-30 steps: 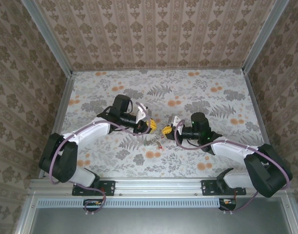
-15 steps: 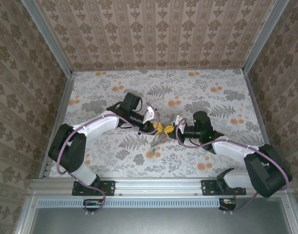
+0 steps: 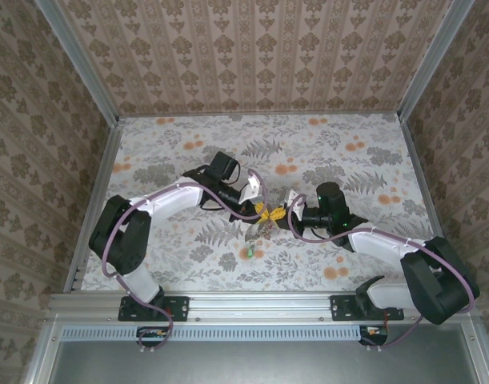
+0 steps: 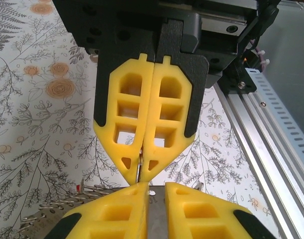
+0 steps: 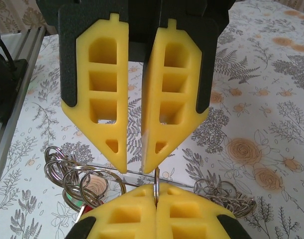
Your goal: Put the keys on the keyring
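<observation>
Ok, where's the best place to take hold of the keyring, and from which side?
I'd grip the keyring on its rim, coming square across the wire and closing on its two sides. It is thin and upright there; the right tool pinches it that way.

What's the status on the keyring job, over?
Right gripper shut on the keyring. Left gripper nearly closed at its wire, grip unclear. Small rings bunched along a flat grey metal piece below them.
</observation>
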